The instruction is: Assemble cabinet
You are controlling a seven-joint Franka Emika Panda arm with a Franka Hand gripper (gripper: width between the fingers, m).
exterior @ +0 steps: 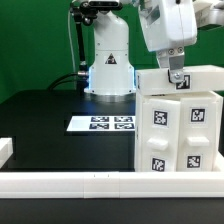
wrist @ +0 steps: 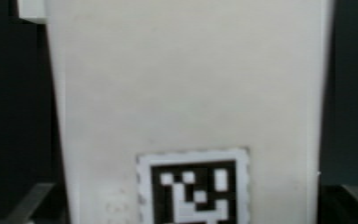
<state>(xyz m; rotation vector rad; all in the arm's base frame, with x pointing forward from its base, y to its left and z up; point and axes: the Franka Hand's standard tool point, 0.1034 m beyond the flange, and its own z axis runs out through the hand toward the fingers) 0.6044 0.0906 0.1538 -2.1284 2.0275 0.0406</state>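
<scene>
Cabinet — large white boxy plastic body (exterior: 178, 125) with black-and-white square tags on its faces — stands upright on the black counter (exterior: 50, 125) at the exterior view's right, right behind the long low white border rail (exterior: 100, 182) that runs along the near edge. Front face shows four tags in a rough grid; a narrower white block sits across the top, and one more tag (exterior: 181, 82) is up there just under the arm. A short white rail piece (exterior: 5, 150) sits at the near left corner of the counter.

Hand (exterior: 176, 74) of the white robot arm comes down from above onto the cabinet's top block, fingers at or touching its upper edge. Fingertips are small but visible against the white plastic — the hand is part open.

Wrist view: filled by one tall white plastic panel (wrist: 176, 90) of the cabinet, very close, blurred, with one square tag (wrist: 197, 188) near one end. Dark background on both sides of the panel. Fingers visible at both lower corners, one on each side of the panel.

Farther back, mid-counter: thin flat white marker board (exterior: 103, 123) with several tags, lying flat, well apart from the cabinet. Behind it, the white robot base (exterior: 110, 62) with a black triangle sticker, cables trailing to the exterior view's left. Green wall behind everything.
</scene>
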